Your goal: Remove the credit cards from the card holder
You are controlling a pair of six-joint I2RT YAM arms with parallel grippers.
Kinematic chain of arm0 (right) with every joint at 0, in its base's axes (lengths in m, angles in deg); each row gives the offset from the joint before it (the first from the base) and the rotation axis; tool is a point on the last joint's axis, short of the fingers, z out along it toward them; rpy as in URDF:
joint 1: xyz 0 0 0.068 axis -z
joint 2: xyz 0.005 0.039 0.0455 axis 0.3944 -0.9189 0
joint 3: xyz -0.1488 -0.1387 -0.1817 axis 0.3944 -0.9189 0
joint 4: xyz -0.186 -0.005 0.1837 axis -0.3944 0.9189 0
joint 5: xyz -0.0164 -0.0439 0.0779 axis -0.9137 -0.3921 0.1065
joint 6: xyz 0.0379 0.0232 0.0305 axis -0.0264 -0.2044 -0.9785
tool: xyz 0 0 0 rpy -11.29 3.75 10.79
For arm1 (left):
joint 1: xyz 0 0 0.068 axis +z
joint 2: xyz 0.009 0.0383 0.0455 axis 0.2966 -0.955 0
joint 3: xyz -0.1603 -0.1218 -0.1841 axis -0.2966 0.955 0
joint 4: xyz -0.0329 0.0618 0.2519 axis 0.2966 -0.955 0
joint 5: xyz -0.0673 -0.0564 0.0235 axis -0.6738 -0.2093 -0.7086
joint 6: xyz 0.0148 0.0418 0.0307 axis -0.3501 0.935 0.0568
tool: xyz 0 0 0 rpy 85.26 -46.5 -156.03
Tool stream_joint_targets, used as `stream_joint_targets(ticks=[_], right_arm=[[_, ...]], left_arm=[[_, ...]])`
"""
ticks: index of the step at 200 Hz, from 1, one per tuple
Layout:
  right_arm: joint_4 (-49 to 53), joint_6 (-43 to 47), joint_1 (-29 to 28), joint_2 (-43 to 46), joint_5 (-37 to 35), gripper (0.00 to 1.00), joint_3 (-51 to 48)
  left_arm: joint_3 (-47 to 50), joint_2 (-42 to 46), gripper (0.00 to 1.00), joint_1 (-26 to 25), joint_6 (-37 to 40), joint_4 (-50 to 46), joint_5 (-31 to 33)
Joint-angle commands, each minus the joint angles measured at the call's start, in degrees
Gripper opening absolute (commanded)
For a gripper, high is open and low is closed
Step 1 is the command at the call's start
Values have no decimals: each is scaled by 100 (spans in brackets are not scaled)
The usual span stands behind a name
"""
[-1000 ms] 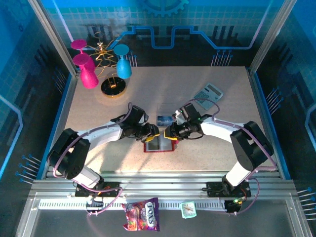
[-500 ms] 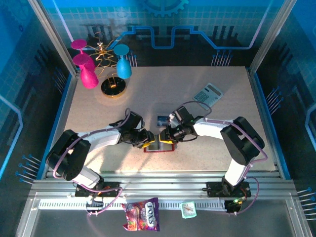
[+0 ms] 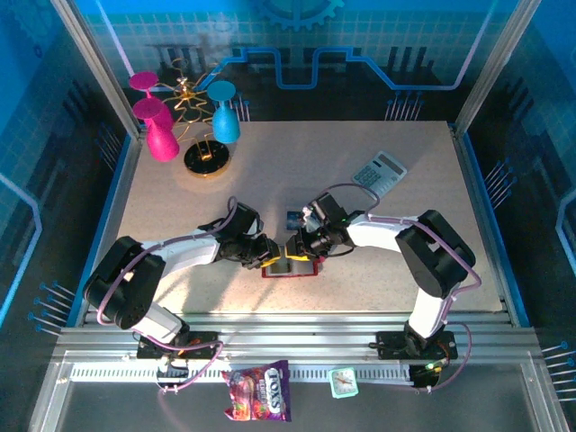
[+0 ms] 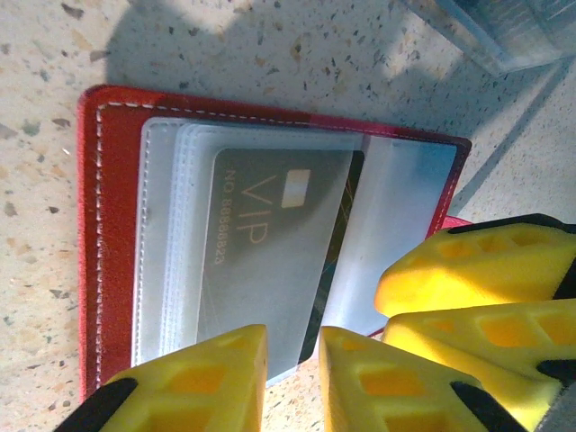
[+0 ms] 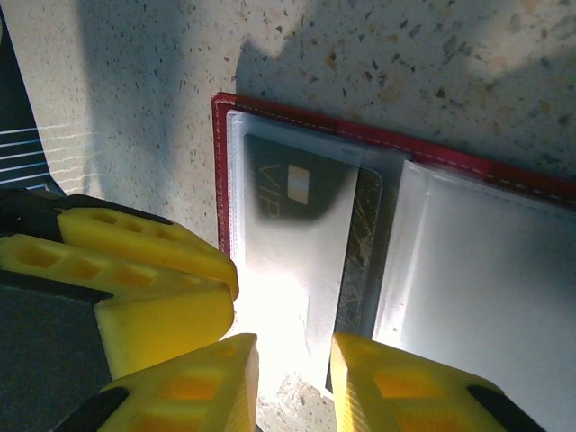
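Observation:
The card holder [image 3: 292, 269] lies open on the table, red with clear sleeves [image 4: 99, 225] [image 5: 468, 162]. A grey VIP credit card [image 4: 270, 243] [image 5: 297, 234] with a dark stripe sits in a sleeve, its end poking out past the holder's edge. My left gripper [image 3: 273, 259] [image 4: 292, 346] hovers at that end, jaws narrowly apart, one finger over the card. My right gripper [image 3: 294, 247] [image 5: 295, 360] faces it from the other side, jaws also apart over the same end. Neither clamps the card. A blue card [image 3: 299, 219] lies on the table behind the holder.
A grey calculator [image 3: 379, 170] lies at the back right. Pink goblets [image 3: 162, 135], a blue goblet [image 3: 224, 112] and a gold stand [image 3: 207, 160] stand at the back left. A clear box corner [image 4: 504, 36] is just beyond the holder. The two grippers' fingers nearly touch.
Both grippers have come in over the card holder from either side and dropped low. The left jaws have narrowed a lot, the right ones slightly.

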Motion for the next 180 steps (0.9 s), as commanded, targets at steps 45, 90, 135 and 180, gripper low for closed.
stream_joint_targets(ticks=[45,90,135,180], right_arm=[[23,-67,-128,-196,92,27,247],[94,-41,-154,-263,45,27,293],[108,-58,-196,-347,17,27,343],[274,10,-242,-432,-48,27,435]], left_arm=[[171,2,15,67,167,-10,-29],[179,-50,14,69,204,-39,-26],[190,-75,14,67,233,-64,-43],[200,-49,14,65,237,-74,-41]])
